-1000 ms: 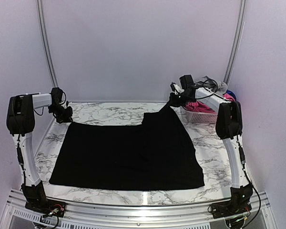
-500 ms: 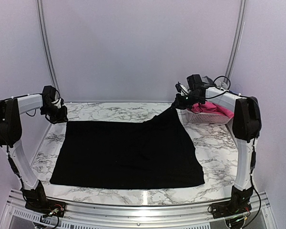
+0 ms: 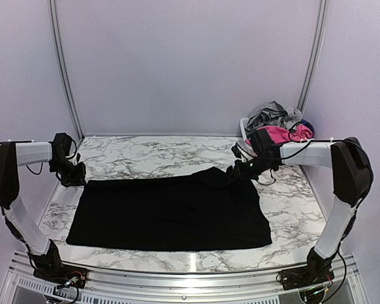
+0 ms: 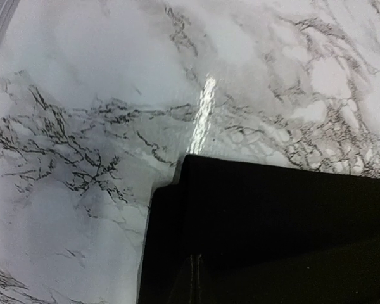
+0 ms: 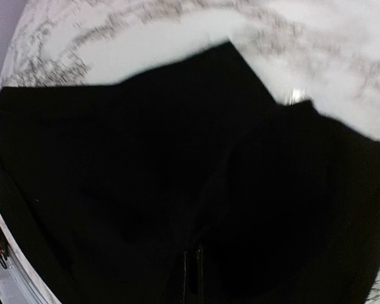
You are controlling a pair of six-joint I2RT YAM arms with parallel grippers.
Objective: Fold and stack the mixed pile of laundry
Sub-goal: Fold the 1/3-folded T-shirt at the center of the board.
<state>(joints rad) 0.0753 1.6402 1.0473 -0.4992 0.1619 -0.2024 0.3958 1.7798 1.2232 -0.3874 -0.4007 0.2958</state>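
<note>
A large black cloth (image 3: 171, 212) lies spread flat on the marble table (image 3: 158, 155). My left gripper (image 3: 75, 173) is low at its far left corner and shut on it. In the left wrist view the jaws (image 4: 197, 278) pinch the cloth (image 4: 272, 221) just behind that corner. My right gripper (image 3: 236, 170) is low at the far right corner, where the cloth bunches up, and is shut on it. The right wrist view (image 5: 192, 272) is filled with black cloth (image 5: 145, 158). Grey trousers (image 3: 272, 115), a pink piece (image 3: 277, 133) and a dark blue piece (image 3: 308, 124) are heaped at the back right.
The white lattice basket (image 3: 244, 136) stands at the back right corner under the heap, mostly hidden by my right arm. Bare marble shows behind the cloth and along both sides. Metal uprights and walls close off the back.
Both grippers have come towards the near side with the cloth's far edge. The raised right corner is still held a little above the table, and the far edge lies nearer.
</note>
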